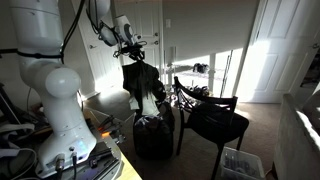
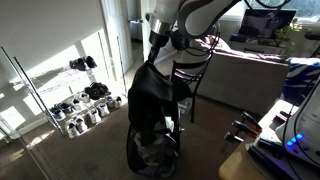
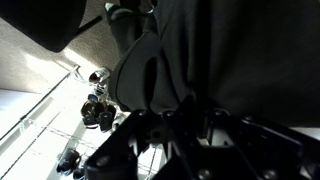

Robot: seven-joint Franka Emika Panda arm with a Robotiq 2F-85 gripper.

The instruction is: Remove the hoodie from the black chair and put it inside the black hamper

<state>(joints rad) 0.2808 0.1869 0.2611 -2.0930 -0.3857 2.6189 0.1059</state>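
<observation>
The hoodie [image 1: 143, 88] is a dark limp garment with a paler panel. It hangs from my gripper [image 1: 133, 52] above the black hamper [image 1: 152, 136]. In an exterior view the hoodie [image 2: 153, 95] dangles with its lower end at or inside the hamper's rim [image 2: 150, 155], below the gripper [image 2: 159, 50]. The black chair [image 1: 214, 120] stands beside the hamper with a bare seat; its backrest [image 2: 196, 68], seat and legs show in an exterior view. In the wrist view dark cloth [image 3: 215, 50] fills much of the frame and the gripper [image 3: 190, 118] is shut on it.
A shoe rack [image 2: 80, 100] with several shoes stands by the sunlit wall. A grey sofa [image 2: 250, 70] is behind the chair. A small clear plastic box [image 1: 240, 163] sits on the floor near the chair. A desk with cables [image 2: 285, 140] is close by.
</observation>
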